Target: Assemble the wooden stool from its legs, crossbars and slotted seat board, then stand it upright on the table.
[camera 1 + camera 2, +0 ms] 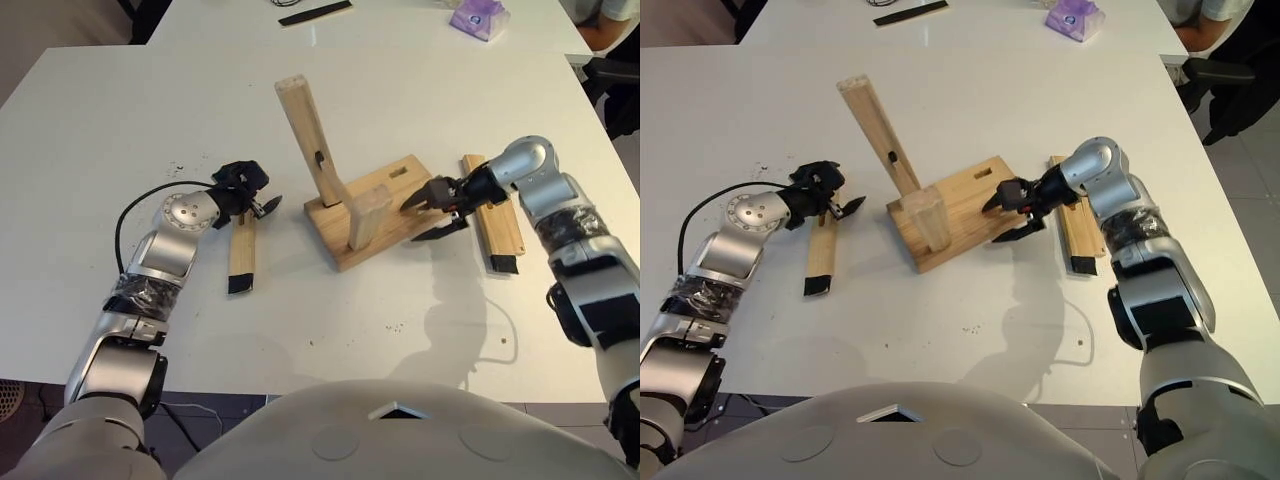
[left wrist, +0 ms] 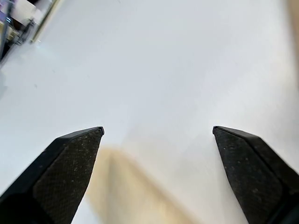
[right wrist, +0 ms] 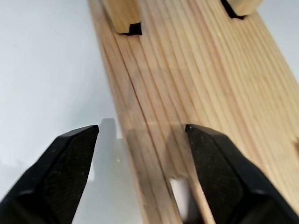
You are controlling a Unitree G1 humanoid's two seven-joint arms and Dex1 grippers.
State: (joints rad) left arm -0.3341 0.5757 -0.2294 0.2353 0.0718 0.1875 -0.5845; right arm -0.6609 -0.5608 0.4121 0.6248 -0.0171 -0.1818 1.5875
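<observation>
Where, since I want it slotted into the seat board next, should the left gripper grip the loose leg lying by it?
Best grip the loose leg across its narrow width at the bare wooden middle, coming from above: it lies flat on the table, so only its long sides are free. The left gripper is open over its far end.

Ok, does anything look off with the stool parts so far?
Yes. The far leg in the seat board leans toward the robot's left, while the near leg stands at a different angle; they don't look parallel, so one may not be fully seated.
</observation>
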